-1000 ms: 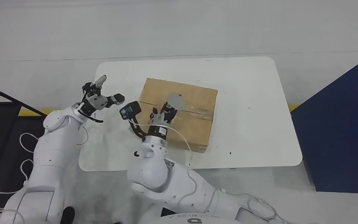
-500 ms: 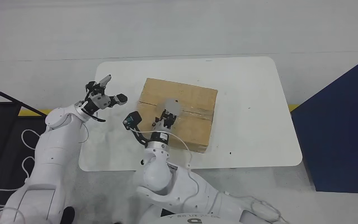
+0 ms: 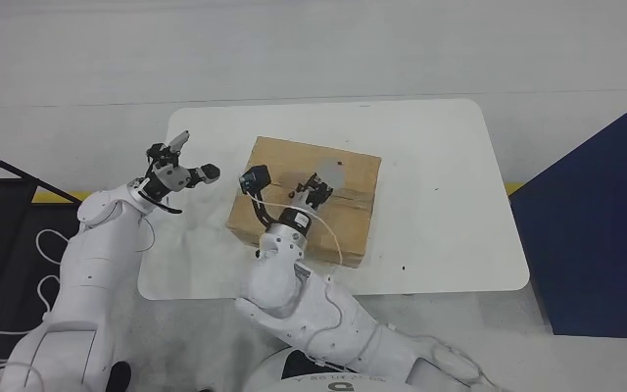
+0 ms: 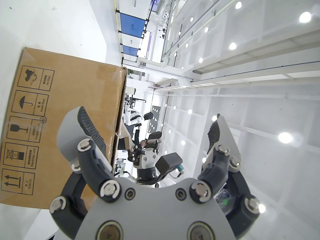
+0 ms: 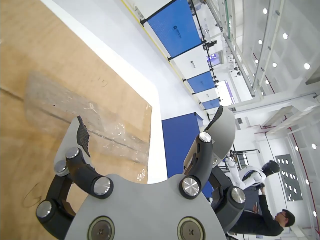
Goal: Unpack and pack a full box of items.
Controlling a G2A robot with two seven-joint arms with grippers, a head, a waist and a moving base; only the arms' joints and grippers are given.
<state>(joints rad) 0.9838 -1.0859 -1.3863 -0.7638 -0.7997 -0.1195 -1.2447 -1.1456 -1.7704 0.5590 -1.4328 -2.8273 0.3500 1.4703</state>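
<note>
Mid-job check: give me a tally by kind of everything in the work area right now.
Cardboard box: 1
Clear tape strip on the box: 1
Grippers, both open: 2, left gripper and right gripper
Table: 1
Total: 5

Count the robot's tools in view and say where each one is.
2. The left tool hangs open over the white table, apart from the closed brown cardboard box. The right tool hangs open above the box's taped top seam.

Box (image 3: 353, 211) on table (image 3: 441, 196); left end effector (image 3: 193, 159) left of it, right end effector (image 3: 323, 181) over its top.
</note>
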